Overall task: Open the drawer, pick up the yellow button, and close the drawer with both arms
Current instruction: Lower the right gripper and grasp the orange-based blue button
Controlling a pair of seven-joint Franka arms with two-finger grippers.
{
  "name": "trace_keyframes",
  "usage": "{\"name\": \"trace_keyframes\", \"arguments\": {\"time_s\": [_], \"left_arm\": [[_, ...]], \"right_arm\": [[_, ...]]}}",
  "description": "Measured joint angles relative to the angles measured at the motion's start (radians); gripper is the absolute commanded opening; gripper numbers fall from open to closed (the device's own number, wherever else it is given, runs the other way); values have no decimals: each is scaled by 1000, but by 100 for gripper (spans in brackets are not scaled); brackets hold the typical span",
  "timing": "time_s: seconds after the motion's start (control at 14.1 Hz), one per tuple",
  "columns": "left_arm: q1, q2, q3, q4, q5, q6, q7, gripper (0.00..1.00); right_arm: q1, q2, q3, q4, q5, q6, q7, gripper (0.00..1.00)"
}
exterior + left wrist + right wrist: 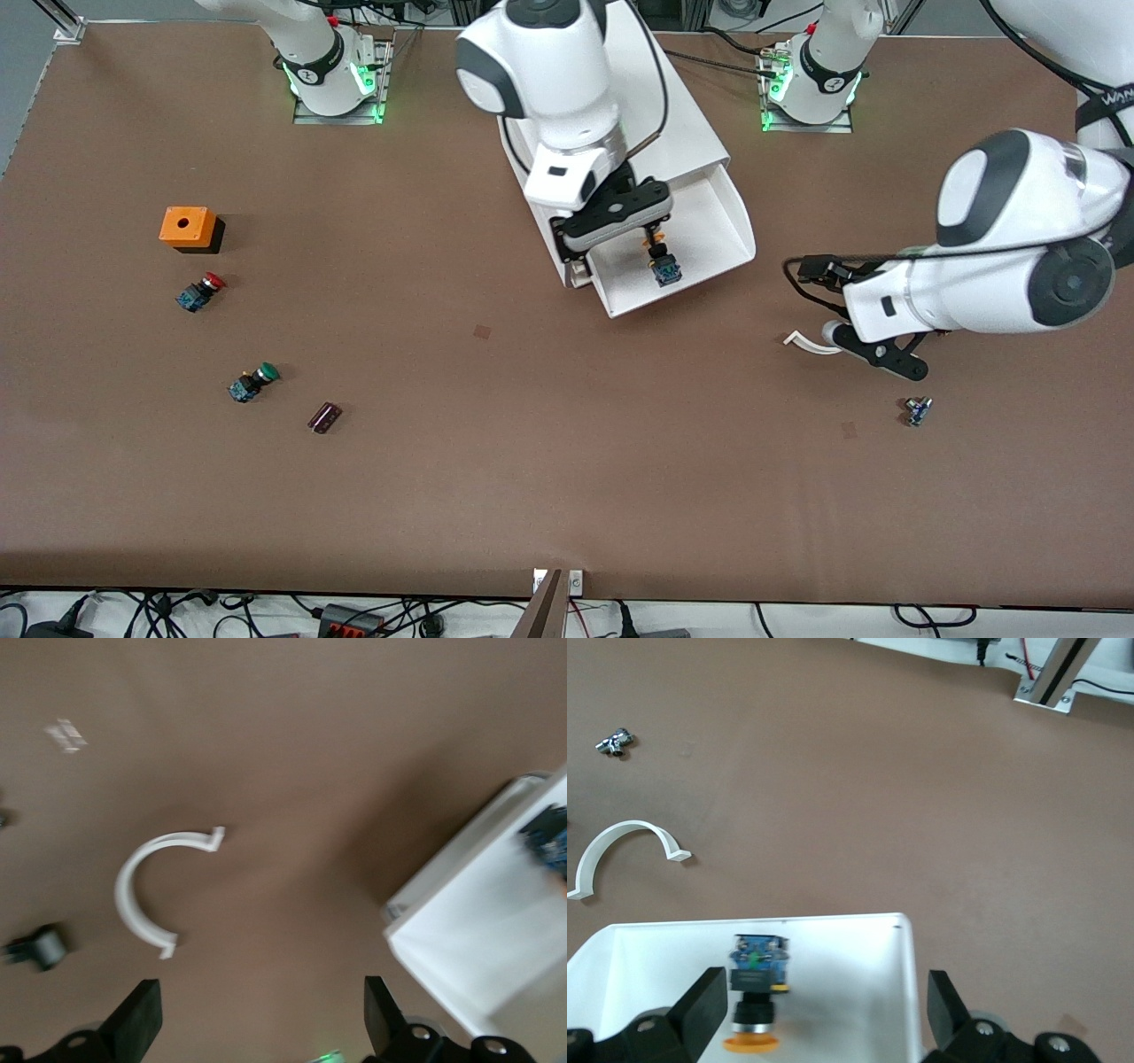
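The white cabinet (682,115) stands between the arm bases. Its top drawer (709,221) is pulled out toward the front camera. The orange-capped button (664,268) lies in the drawer on its side. My right gripper (620,232) hangs over the drawer, open and empty. In the right wrist view the button (756,992) lies on the drawer floor (842,992) close to one finger of the right gripper (826,997). My left gripper (873,350) is open and empty over the table toward the left arm's end. The left wrist view (261,1010) shows the drawer's corner (478,939).
A white curved strip (811,344) lies by the left gripper and a small metal part (918,410) lies nearer the front camera. Toward the right arm's end are an orange box (188,228), a red-capped button (200,291), a green-capped button (252,383) and a dark small piece (324,416).
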Motion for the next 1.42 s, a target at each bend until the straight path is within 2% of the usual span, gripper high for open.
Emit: {"name": "trace_keyframes", "arguments": {"time_s": [0.21,0.57,0.93,1.07,1.42], "left_arm": [[-40,-1,0,49,115,-17,-14,100],[-35,23,15,138,122,-3,-34,100],[-40,46,15,150,122,-1,-176,100],[-40,46,13,151,109,-1,-229,100],[-38,56,13,150,55,-1,-289,100]], "right_arm": [[29,76,-2,61,-18,1,22,100],[44,119,-4,89,-18,5,24,100],[59,167,-4,103,-18,47,81,100],[63,182,-4,104,-18,55,86,93],[74,193,-4,107,-18,57,93,66]]}}
